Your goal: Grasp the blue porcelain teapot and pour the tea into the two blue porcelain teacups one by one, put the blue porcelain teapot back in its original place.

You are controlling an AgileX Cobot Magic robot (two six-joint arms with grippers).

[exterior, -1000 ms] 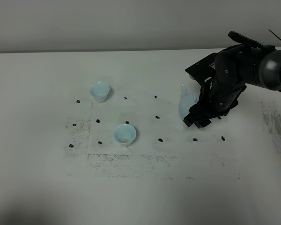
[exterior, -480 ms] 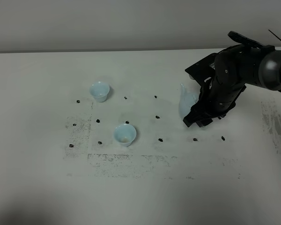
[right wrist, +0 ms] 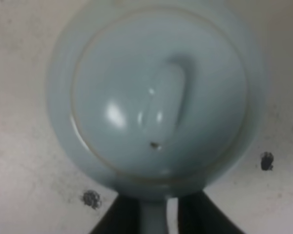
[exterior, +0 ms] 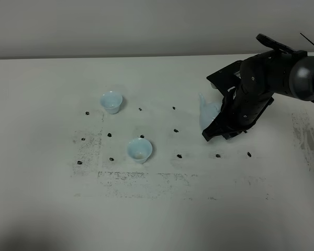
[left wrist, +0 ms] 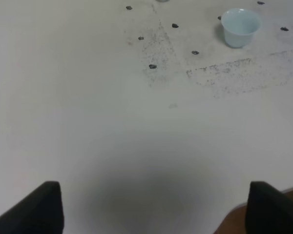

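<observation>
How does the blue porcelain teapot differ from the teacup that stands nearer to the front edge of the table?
The blue porcelain teapot is much larger than the nearer teacup. The teapot has a lid and a thin spout; the teacup is open on top and has neither. The right hand grips the teapot, while the teacup stands free and untouched. Both are pale blue and glossy.

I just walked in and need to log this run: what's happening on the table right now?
The right tool seems closed on the handle of the blue porcelain teapot, on the right of the table. The two blue porcelain teacups stand upright further left, apart from it. The left tool is open, holding nothing, away from all three.
</observation>
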